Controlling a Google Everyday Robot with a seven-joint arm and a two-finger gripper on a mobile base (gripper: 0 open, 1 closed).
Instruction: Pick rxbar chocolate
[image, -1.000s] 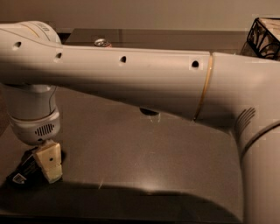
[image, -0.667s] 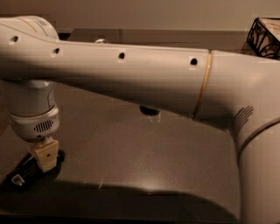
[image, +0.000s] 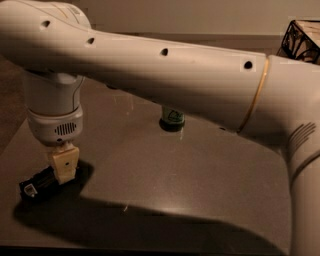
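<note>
The rxbar chocolate (image: 39, 184) is a flat black bar with a small white patch at its left end, at the lower left of the camera view. My gripper (image: 64, 167) hangs straight down from the wrist and is shut on the bar's right end. One cream finger (image: 65, 162) shows in front of the bar. The bar sits slightly above the dark table (image: 200, 175), with its shadow below it. My large white arm spans the top of the view.
A green soda can (image: 171, 118) stands mid-table, its top hidden behind my arm. A black wire basket (image: 302, 40) is at the far right. The table's near edge runs along the bottom, its left edge just beside the bar.
The wrist and gripper have moved up and slightly right. The black bar has come up with the fingers, off the spot where it lay.
</note>
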